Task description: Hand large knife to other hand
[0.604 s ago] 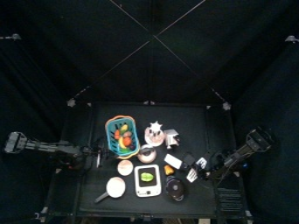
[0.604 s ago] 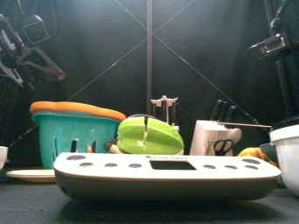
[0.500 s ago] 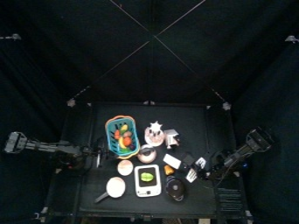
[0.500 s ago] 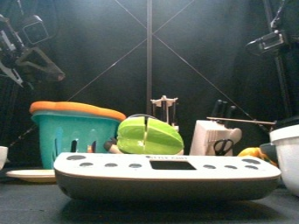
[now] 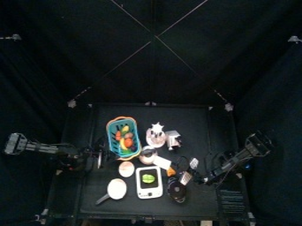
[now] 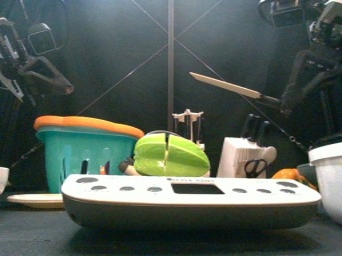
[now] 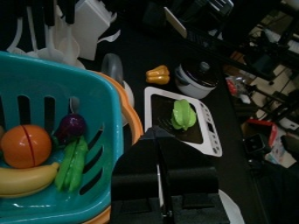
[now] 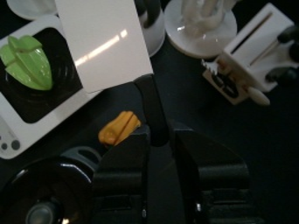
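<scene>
OK, right hand [image 8: 163, 144] clamped on the large knife [image 6: 234, 87] handle, blade lifted clear in front of the knife block [image 6: 247, 155] near the bench's middle. Left hand [image 7: 163, 188] empty, jaws shut, beside the teal basket [image 7: 47, 114].

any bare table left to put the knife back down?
Bare black table behind the teal basket with orange rim, and along the left edge. The front middle around the white kitchen scale is crowded.

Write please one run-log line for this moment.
right tool: shut on large knife, raised over table | left tool: shut, empty, beside basket | handover: not yet
</scene>
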